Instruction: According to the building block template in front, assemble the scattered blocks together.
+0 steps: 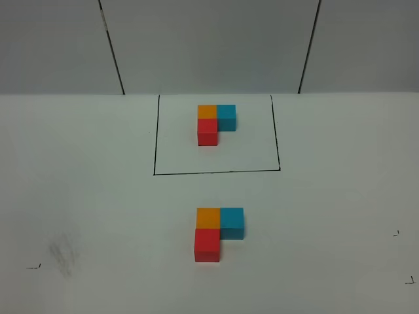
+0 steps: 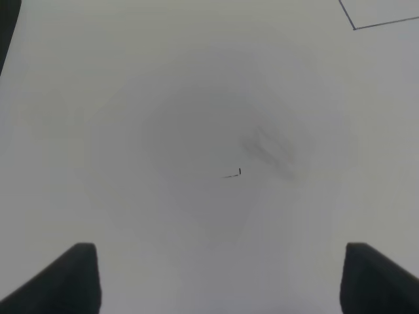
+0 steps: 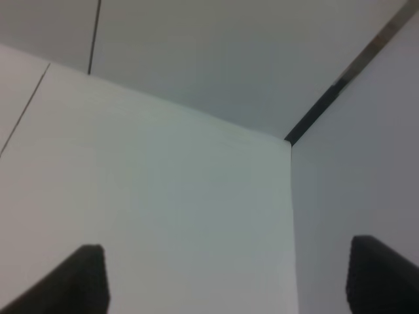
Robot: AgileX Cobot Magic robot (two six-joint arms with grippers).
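Observation:
The building block template (image 1: 216,122) sits at the back of the white table: an orange, a blue and a red cube touching in an L inside a black-line rectangle (image 1: 156,137). Nearer the front, the unframed blocks touch in the same L shape: orange (image 1: 208,217), light blue (image 1: 232,221) to its right, red (image 1: 207,244) in front of the orange. Neither arm shows in the exterior high view. My left gripper (image 2: 219,281) is open over bare table, with a corner of the black frame line (image 2: 357,26) in its view. My right gripper (image 3: 229,281) is open, nothing between its fingers.
A grey smudge (image 1: 62,254) marks the table at the front left, with small pen ticks (image 1: 34,266) near it and others (image 1: 410,281) at the front right. The grey back wall (image 1: 209,46) with black seams rises behind the table. The right wrist view faces the table's corner (image 3: 288,140).

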